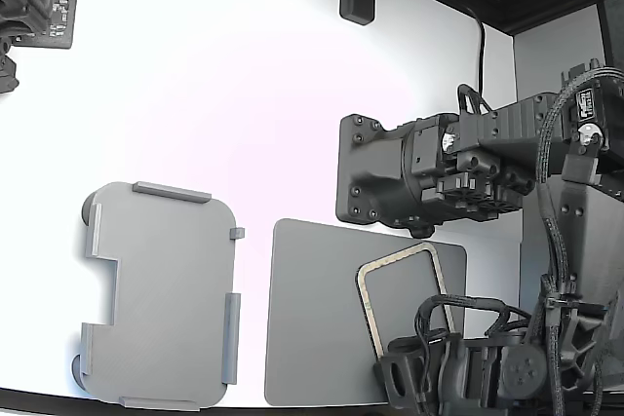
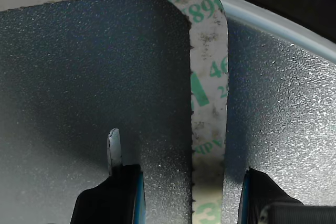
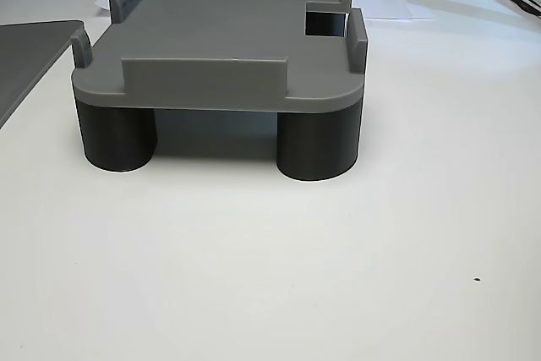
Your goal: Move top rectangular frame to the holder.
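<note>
The thin tan frame point(image 2: 209, 103), printed with partly readable green digits "46", lies on a pebbled dark-grey mat point(image 2: 94, 77); the gripper point(image 2: 191, 192) stands open, astride its rim.

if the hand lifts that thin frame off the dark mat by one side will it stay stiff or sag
The frame is a narrow flat strip around a large opening, so it probably flexes or droops when held by one side. It looks very light. The hand straddles one rail, fingers apart; such a thin edge lying flat on the dark mat may be hard to catch.
</note>
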### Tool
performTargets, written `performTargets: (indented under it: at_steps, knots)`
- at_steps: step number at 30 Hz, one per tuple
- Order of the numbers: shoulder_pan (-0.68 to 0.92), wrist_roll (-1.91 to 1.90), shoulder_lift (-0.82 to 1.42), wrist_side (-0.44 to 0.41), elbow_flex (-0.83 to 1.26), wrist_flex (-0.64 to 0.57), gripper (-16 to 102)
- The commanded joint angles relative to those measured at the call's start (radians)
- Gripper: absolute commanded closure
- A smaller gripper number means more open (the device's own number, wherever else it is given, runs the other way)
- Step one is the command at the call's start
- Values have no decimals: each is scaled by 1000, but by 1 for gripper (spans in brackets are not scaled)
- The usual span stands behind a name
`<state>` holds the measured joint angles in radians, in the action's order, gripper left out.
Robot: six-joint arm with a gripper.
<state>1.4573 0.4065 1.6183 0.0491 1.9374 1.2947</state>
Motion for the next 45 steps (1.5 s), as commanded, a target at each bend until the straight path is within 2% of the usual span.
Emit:
performTargets:
  at_steps: [1,6,10,11,13,15,19,21,25,30,32,41,45]
  knots:
    - [-9,5,15,-2,-12,-5,12]
    - [-9,14,23,-6,11,-15,19]
    - [-9,20,26,-15,25,-25,32]
    - [-9,21,26,-20,26,-28,38]
    - [-9,9,25,-37,29,-35,60]
    - [-9,-46,28,-74,29,-41,97]
    - [-12,-17,40,-92,-14,0,97]
    - [-14,-26,49,-132,-61,32,97]
    - [-15,-204,51,-285,-210,118,97]
    - [-23,-739,51,-545,-376,202,97]
    - [-40,-973,66,-618,-396,212,97]
    - [-213,-1029,156,-617,-364,181,97]
    - [-291,-1017,170,-571,-365,161,99]
